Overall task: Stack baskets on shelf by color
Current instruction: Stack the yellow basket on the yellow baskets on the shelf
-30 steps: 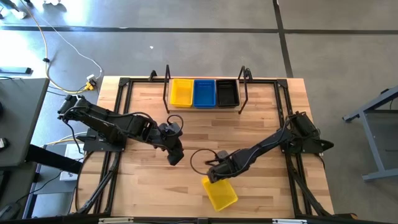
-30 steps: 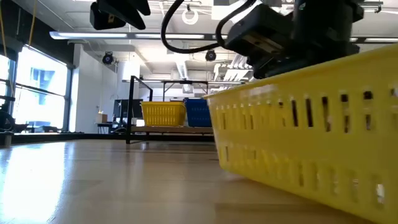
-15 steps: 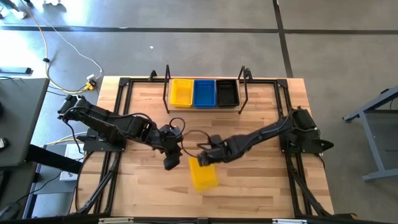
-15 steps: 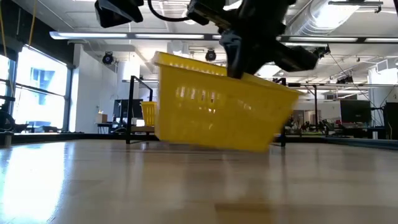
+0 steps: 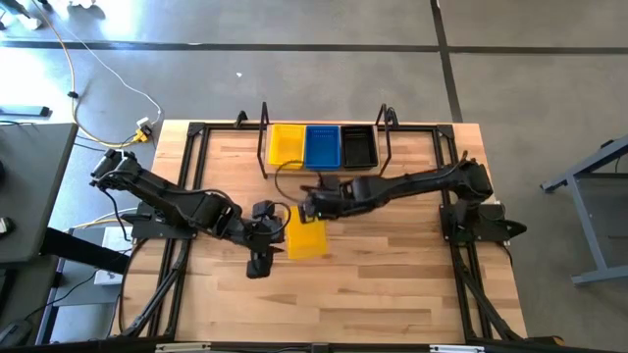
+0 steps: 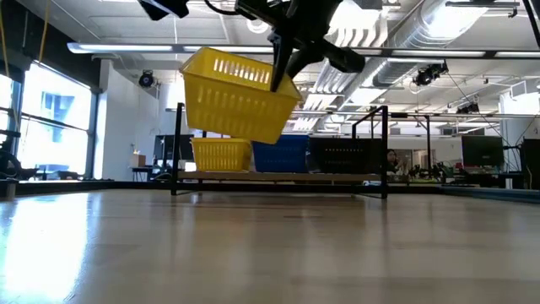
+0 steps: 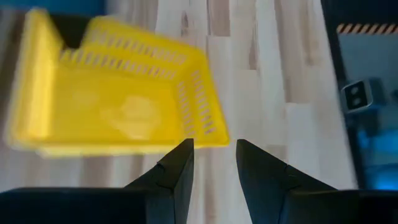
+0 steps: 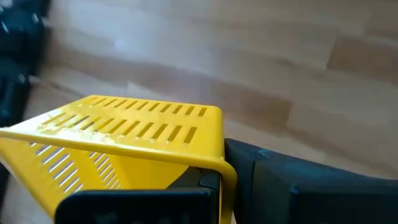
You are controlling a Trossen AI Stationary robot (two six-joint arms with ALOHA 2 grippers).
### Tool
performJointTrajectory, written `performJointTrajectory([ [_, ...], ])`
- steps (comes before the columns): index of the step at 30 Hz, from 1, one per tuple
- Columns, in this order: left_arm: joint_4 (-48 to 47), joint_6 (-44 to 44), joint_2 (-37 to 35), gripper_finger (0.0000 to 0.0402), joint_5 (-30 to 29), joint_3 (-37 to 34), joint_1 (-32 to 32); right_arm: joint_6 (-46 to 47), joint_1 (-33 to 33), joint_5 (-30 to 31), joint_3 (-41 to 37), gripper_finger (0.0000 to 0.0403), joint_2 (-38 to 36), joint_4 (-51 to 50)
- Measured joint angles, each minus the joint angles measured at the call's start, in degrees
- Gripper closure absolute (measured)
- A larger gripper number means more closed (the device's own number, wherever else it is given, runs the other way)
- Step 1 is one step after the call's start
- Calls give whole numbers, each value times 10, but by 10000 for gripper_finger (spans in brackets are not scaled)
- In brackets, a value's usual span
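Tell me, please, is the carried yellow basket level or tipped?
Tipped: the low view shows the yellow basket slanting down from the right gripper, clear of the table.

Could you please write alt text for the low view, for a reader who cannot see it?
The right tool holds a yellow basket tilted in the air above the table. Behind it, the shelf carries yellow, blue and black baskets.

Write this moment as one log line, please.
right gripper: shut on yellow basket, airborne | left gripper: open, beside | shelf: three baskets

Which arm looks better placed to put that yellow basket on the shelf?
The right. Its gripper already holds the yellow basket in the air, near the shelf. The left gripper holds nothing.
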Motion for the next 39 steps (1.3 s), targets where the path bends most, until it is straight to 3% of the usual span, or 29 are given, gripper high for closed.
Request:
performJointTrajectory([
  [9,-14,130,0,289,-61,0,-5,-29,-36,2,29,403,0,-2],
  [13,-44,151,0,289,-104,0,3,-35,-55,1,37,403,0,-8],
  [22,-66,194,0,289,-124,0,18,-54,-102,-4,82,403,0,-10],
  [31,-72,226,0,289,-233,0,18,-69,-123,-1,125,403,0,-13],
  [39,-115,244,17,289,-233,0,31,-69,-115,-1,127,403,0,-14],
])
